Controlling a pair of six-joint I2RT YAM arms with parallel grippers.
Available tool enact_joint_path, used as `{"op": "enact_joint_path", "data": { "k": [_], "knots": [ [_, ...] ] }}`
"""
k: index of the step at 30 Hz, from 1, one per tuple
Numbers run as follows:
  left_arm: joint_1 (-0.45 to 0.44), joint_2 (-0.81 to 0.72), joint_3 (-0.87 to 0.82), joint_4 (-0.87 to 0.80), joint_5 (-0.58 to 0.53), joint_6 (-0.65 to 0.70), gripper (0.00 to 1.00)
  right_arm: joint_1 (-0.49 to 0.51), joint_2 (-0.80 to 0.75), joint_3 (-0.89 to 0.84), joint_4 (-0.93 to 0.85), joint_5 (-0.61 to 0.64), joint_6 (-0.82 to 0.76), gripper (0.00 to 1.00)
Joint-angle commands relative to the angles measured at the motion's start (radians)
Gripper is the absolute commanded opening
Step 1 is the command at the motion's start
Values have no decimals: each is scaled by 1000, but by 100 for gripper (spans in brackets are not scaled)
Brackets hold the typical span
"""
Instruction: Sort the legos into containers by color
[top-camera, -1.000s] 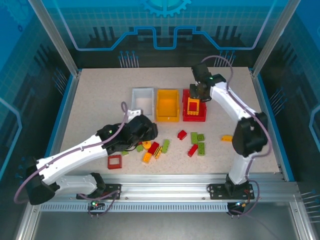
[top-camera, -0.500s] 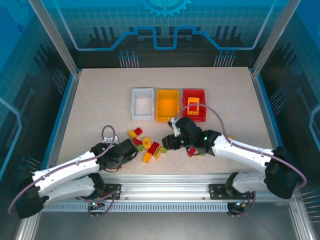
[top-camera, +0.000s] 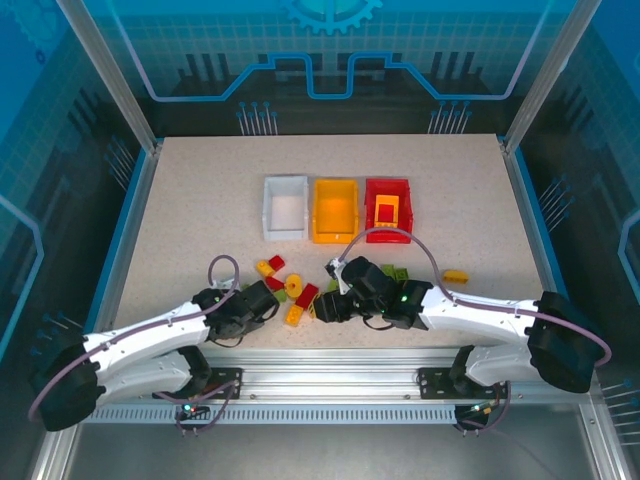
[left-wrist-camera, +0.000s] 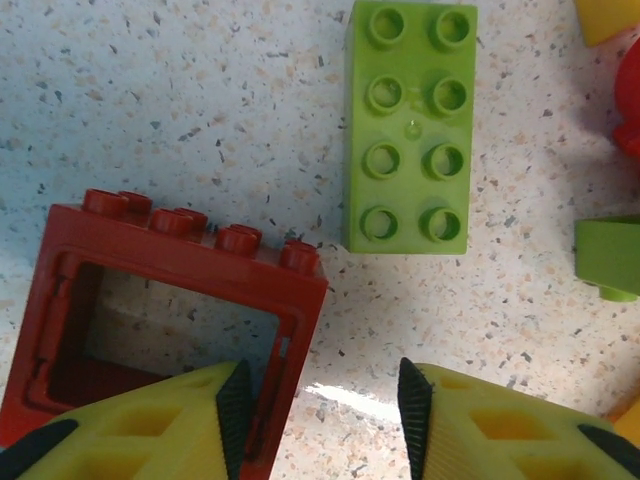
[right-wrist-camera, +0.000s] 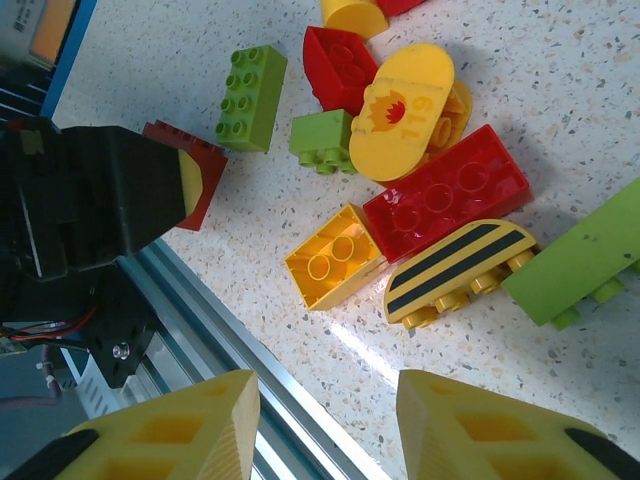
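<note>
**1. Left side.** My left fingers (top-camera: 268, 301) sit low at the left edge of the pile, in the lower centre of the overhead view. They stand moderately apart and hold nothing. In the left wrist view they straddle the right wall of the red frame (left-wrist-camera: 200, 250), at the lower left. One finger is over the frame's opening and the other is over bare counter (left-wrist-camera: 150, 90). I cannot tell whether either one touches. A green eight-stud brick (left-wrist-camera: 408, 130) lies just beside the frame, at the upper right.

**2. Handling.** I judge the frame light, rigid and glossy, with thin walls. Pinch one wall flat between the pads, below the studs. A hold on the studs or on a corner is likely to slip or twist the part.

**3. Centre.** The other legos lie in a loose cluster on the counter. Among them are a yellow square brick (right-wrist-camera: 335, 265), a rounded yellow piece (right-wrist-camera: 405, 110), a red brick (right-wrist-camera: 445, 205) and a striped piece (right-wrist-camera: 460, 265).

**4. Containers.** They stand in a row at the upper centre of the overhead view: white bin (top-camera: 285, 180), yellow bin (top-camera: 335, 183), red bin (top-camera: 388, 182). The frame belongs in the rightmost.

**5. Right side.** My right fingers (top-camera: 322, 305) hover at the pile's right edge, apart and empty. One yellow brick (top-camera: 455, 276) lies alone, well to the right.
</note>
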Motion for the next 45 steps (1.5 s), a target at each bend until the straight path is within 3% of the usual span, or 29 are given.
{"op": "enact_joint_path", "data": {
  "k": [1, 9, 19, 26, 28, 33, 36, 41, 45],
  "knots": [
    [11, 30, -18, 24, 14, 20, 44, 12, 8, 27, 6, 16, 20, 41],
    [18, 83, -10, 68, 5, 50, 27, 13, 5, 29, -7, 25, 20, 41],
    [27, 126, -10, 94, 6, 68, 16, 13, 11, 33, -17, 30, 22, 40],
    [27, 115, 48, 7, -30, 106, 0, 12, -21, 36, -28, 51, 13, 39],
    [27, 95, 104, -49, -53, 141, 0, 13, -59, 36, -34, 75, 2, 39],
    [29, 90, 337, -117, -105, 338, 0, 6, -198, 49, -52, 203, -39, 39],
    [87, 164, 487, -55, -33, 520, 0, -27, -257, 69, -56, 266, -64, 39],
    [228, 367, 707, 68, 141, 772, 0, -161, -231, 131, -48, 195, -70, 39],
    [327, 556, 881, 114, 229, 888, 0, -255, -141, 218, -55, 141, -53, 39]
  ]
}}
